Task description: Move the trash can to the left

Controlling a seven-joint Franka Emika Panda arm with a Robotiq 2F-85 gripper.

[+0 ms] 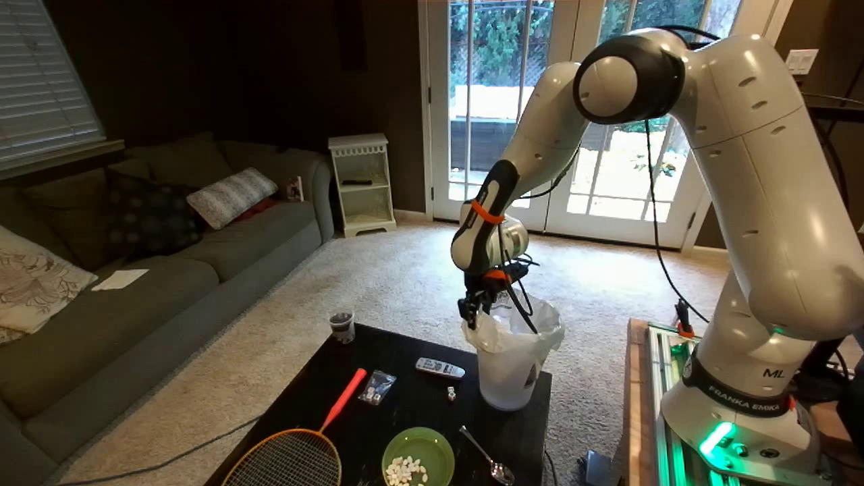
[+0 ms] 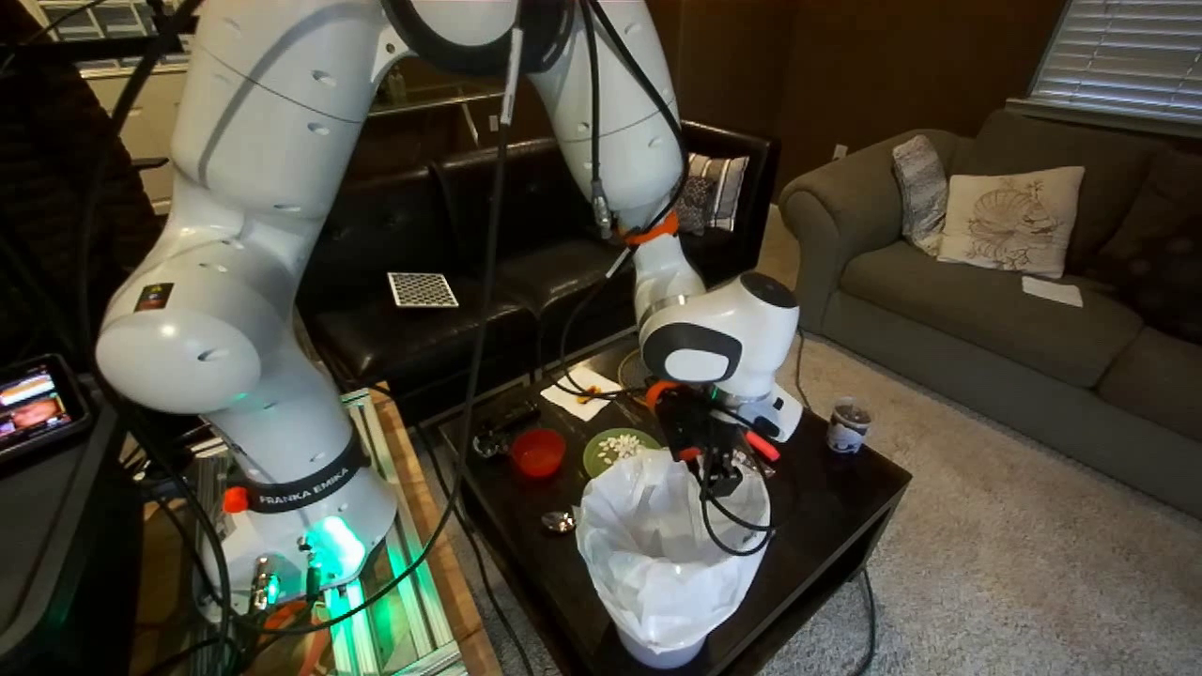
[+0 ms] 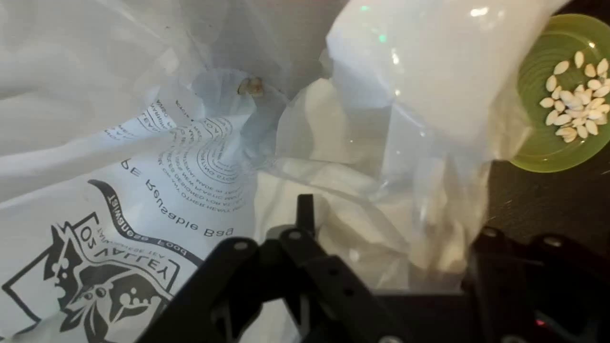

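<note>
While hanging at the rim of the round white trash can (image 1: 507, 379), holds the black gripper (image 3: 396, 221) spread.
Has a crinkly white plastic bag (image 2: 662, 530) in between.

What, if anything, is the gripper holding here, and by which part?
Nothing looks held: in the wrist view the gripper stands open, straddling the liner at the rim of the trash can.

Trash can (image 1: 505, 379) smooth plastic; liner (image 2: 648, 563) crinkled plastic (glossy folds); spoon (image 1: 499, 470) shiny metal
</note>
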